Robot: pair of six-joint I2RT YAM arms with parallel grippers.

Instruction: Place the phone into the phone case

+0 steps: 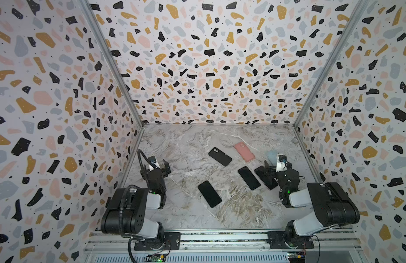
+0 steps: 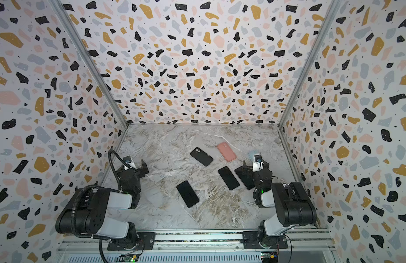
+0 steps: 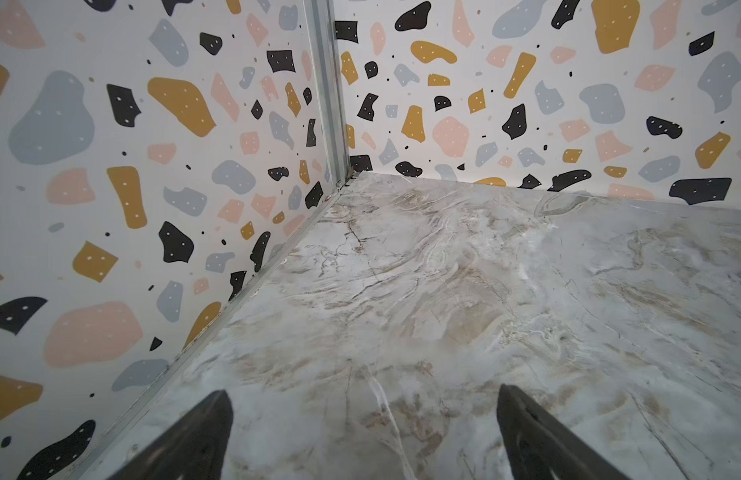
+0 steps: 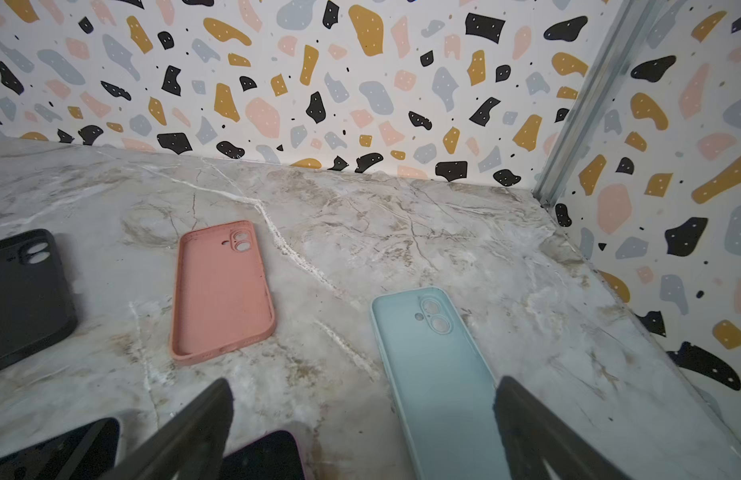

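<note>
Right hand (image 4: 362, 386) hangs low with its fingers spread as wide as they go and nothing between them; left hand (image 3: 362, 392) is just as wide open and just as empty, over bare bench (image 1: 186, 148) by the side wall, well apart from everything that matters. One phone (image 1: 265, 182) lies flat directly beneath the right hand, and a second phone (image 1: 248, 178) lies just beside it, toward the left hand. A third phone (image 1: 209, 194) lies further out, between the two hands. Just ahead of the right fingertips sits a blue case (image 4: 435, 374), open side up, with a pink case (image 4: 223, 291) beyond it and a black case (image 4: 24, 295) off to its far side. From where I stand, the trouble I'd expect is in the pick: these phones are thin, slick and flat on the bench, so the fingers may skid off the edges, or catch the neighbour and shove both. Nothing pins the case either, so pressing a phone in could just push it along the bench. A phone that goes in with its camera end away from the cut-outs will not seat.
</note>
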